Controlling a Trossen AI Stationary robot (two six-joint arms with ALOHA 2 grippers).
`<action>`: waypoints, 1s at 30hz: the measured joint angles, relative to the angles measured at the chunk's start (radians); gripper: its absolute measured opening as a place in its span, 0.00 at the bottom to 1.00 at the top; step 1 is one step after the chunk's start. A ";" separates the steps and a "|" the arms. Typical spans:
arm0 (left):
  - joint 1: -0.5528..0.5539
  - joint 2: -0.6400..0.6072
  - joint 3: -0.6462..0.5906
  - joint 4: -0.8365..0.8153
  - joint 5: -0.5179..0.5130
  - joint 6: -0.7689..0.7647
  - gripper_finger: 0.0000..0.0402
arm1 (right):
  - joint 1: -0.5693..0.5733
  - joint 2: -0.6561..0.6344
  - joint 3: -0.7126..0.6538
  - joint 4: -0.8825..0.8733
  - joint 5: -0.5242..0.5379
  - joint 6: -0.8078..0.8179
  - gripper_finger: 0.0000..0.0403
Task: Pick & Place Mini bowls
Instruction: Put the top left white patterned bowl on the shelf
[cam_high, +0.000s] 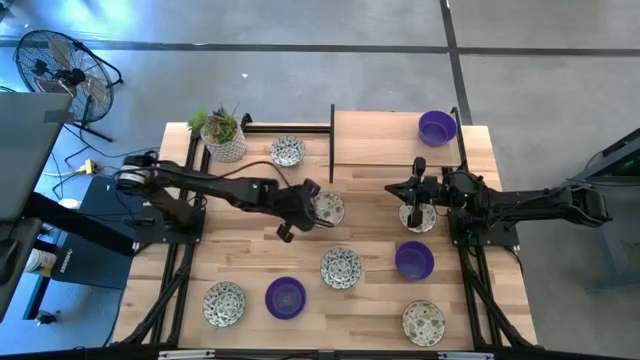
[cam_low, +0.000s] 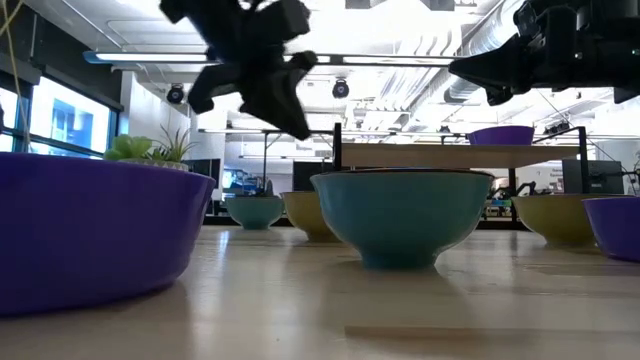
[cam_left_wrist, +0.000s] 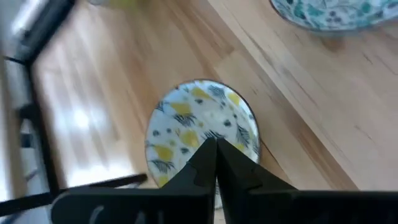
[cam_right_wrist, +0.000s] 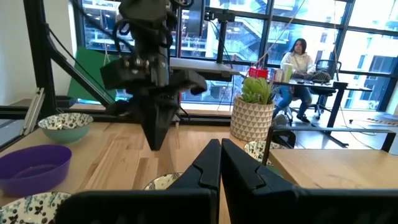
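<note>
The high view shows several mini bowls on the wooden table: patterned ones (cam_high: 340, 267), (cam_high: 224, 303), (cam_high: 423, 321), (cam_high: 288, 151) and purple ones (cam_high: 286, 297), (cam_high: 414, 260). Another purple bowl (cam_high: 437, 127) sits on the raised shelf. My left gripper (cam_high: 312, 203) is shut and hovers over a patterned bowl (cam_high: 328, 209); the left wrist view shows its shut gripper (cam_left_wrist: 216, 146) above the yellow-flowered inside of this bowl (cam_left_wrist: 199, 118). My right gripper (cam_high: 415, 193) (cam_right_wrist: 221, 149) is shut, raised above another patterned bowl (cam_high: 416, 216). Both grippers hang clear of the table in the low view, left gripper (cam_low: 295, 120) and right gripper (cam_low: 495, 80).
A white pot with a green plant (cam_high: 224, 136) stands at the far left corner. A black frame (cam_high: 331, 140) edges the raised shelf (cam_high: 385, 135) at the far right. Bare wood lies at the middle left of the table (cam_high: 230, 245). A person (cam_right_wrist: 298, 59) sits in the room beyond.
</note>
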 joint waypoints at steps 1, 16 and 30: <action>0.000 -0.017 -0.025 0.055 0.000 0.000 0.01 | 0.000 0.000 0.000 0.000 0.000 0.000 0.00; 0.089 -0.222 -0.496 0.745 0.110 -0.066 0.01 | 0.081 0.112 0.176 -0.230 0.091 -0.037 0.00; 0.210 -0.294 -0.767 1.167 0.218 -0.080 0.01 | 0.152 0.370 0.386 -0.365 0.139 -0.034 0.02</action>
